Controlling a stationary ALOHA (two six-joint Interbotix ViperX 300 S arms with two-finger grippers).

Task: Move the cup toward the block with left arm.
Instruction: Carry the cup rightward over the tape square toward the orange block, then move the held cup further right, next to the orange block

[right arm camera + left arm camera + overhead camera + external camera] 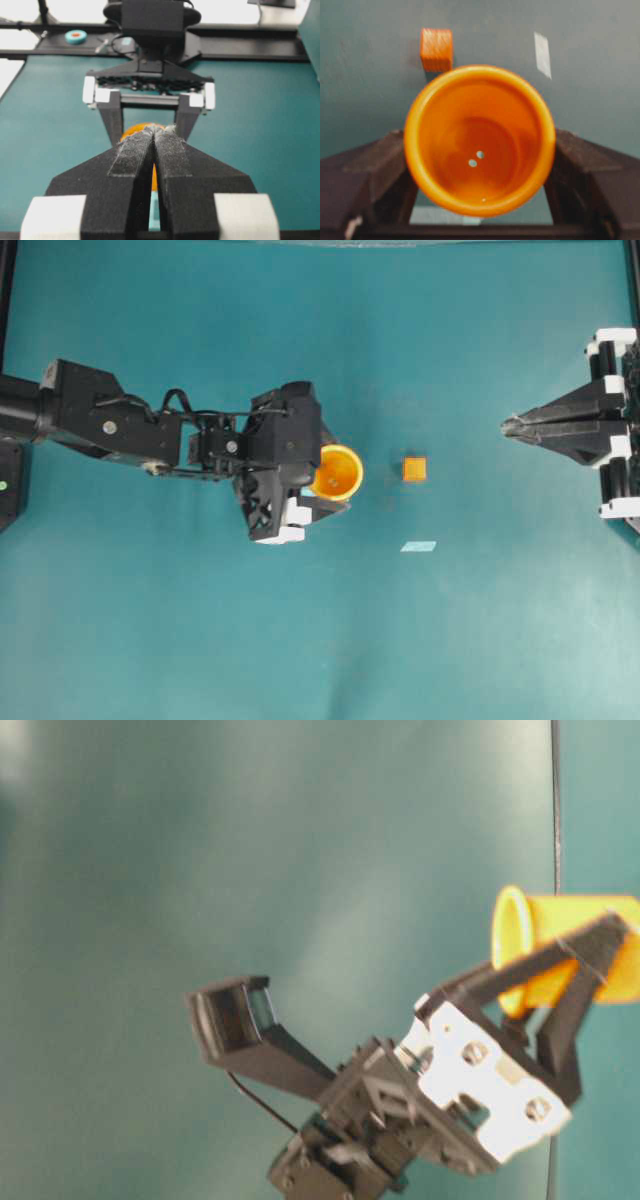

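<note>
Small round yellow-orange plastic cup (pixel 337 472) sits between the two black fingers of the left arm's tool (pixel 327 483), mouth up and open to the left wrist camera. Grasp is from the sides, low on the wall, likely so the cup stays upright while carried sideways. Tiny orange cube block (pixel 414 469) lies on the teal worktop (pixel 200 640) just beyond the cup, apart from it, not touching; a pale tape strip (pixel 419 546) lies near the block. The table-level view shows the cup pinched between the dark fingers; whether it is lifted off the worktop cannot be told.

Left tool: fingers spread only to cup width, clamped on the cup wall both sides. Right tool (pixel 508 426): parked at the far edge, padded fingers pressed together, holding nothing, well apart from the block.
</note>
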